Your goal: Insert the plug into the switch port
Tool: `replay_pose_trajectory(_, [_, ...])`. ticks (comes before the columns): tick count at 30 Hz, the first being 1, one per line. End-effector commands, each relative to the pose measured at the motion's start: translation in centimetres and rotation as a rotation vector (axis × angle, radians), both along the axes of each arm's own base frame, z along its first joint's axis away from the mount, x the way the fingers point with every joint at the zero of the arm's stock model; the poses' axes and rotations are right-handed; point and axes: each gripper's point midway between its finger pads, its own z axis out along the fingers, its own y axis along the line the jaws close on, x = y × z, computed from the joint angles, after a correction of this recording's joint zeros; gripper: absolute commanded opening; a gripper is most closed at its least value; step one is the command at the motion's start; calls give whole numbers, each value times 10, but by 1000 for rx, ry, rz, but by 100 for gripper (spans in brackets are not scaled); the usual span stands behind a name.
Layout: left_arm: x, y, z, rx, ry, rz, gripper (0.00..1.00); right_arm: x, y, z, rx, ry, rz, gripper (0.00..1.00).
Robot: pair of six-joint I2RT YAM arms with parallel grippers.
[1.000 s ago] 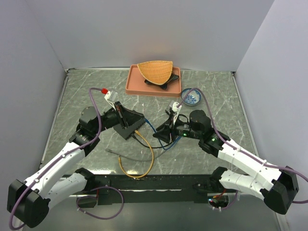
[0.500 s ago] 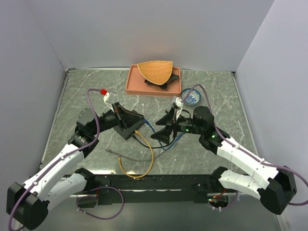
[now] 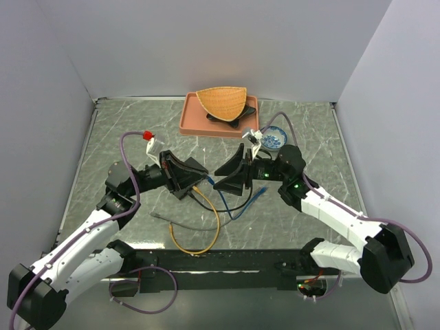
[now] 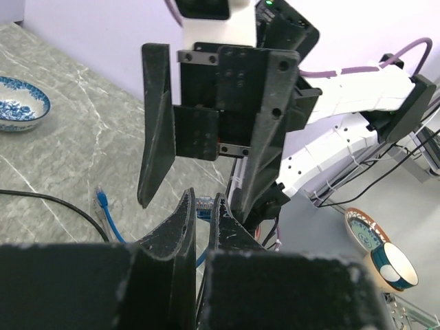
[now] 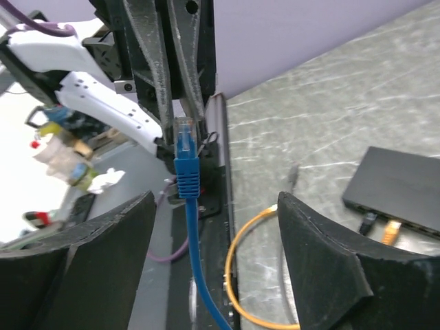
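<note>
blue plug (image 5: 184,148): pinched by left gripper (image 4: 204,199), fingers pressed together on it, at 12 o'clock from right gripper (image 5: 214,203), whose fingers are spread. switch (image 5: 402,185): flat on table (image 5: 323,117), 3 o'clock in right wrist view, orange cable (image 5: 240,275) attached.

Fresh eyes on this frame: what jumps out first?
The two grippers meet tip to tip over mid-table: the left gripper is shut on the blue plug, its cable trailing away, while the right gripper faces it with jaws open. Beside them the switch lies flat on the table, an orange plug and a black plug seated in its sockets.
</note>
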Motion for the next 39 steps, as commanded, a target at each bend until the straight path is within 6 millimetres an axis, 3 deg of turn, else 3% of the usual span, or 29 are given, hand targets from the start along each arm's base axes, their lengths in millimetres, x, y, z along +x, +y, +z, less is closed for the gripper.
replay_pose_trajectory(1, [-8,-2,14,-26,-80,-30,1,-6,4,33,89,-49,77,76])
replay_pose_trajectory(12, [-2,-5,11,-14,-67,-14,1,-4,7,32,93,-24,82,38])
replay_pose_trajectory(17, [-1,-7,10,-16,-63,-10,1,-4,8,31,86,-10,96,29])
replay_pose_trajectory(23, [2,-8,9,-13,-56,-1,1,-8,8,29,79,-7,123,27])
replay_pose_trajectory(25, [2,-9,9,-13,-53,-2,1,-9,7,30,77,-12,131,20])
replay_pose_trajectory(26, [2,-9,9,-12,-53,0,1,-9,8,29,73,-9,131,9])
replay_pose_trajectory(28, [3,-9,10,-12,-52,3,1,-10,7,29,72,-11,134,1])
replay_pose_trajectory(32, [5,-8,9,-13,-52,19,2,-10,7,28,66,-12,123,0])
replay_pose_trajectory(37, [14,-5,7,-7,-33,80,12,-8,5,25,46,-12,102,0])
replay_pose_trajectory(39, [18,-2,7,-4,-24,113,29,-7,4,26,38,-24,77,0])
